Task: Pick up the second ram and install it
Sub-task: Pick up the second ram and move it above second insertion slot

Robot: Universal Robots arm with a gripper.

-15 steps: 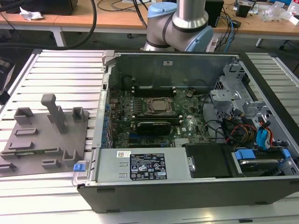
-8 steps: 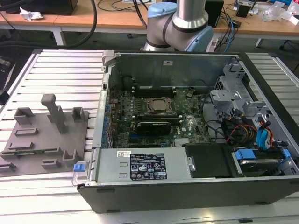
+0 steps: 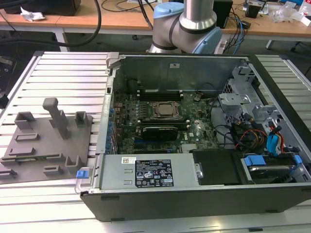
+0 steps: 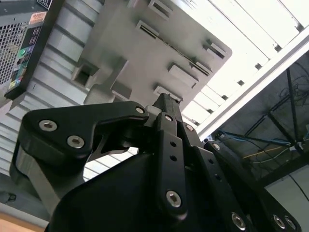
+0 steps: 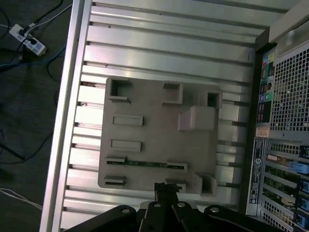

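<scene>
Slatted table (image 5: 169,48), arm (image 3: 194,24) raised over fixture plate (image 5: 154,130), second ram (image 5: 145,163) lying on it

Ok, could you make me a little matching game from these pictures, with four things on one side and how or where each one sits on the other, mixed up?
Things:
1. second ram
2. grey fixture plate
3. gripper
4. computer case

States:
A. open, with the motherboard exposed
B. black, up above the plate
C. green, resting between blocks on the plate
D. on the ribbed metal table, beside the case

Pairs: 1-C; 2-D; 3-B; 4-A
</scene>
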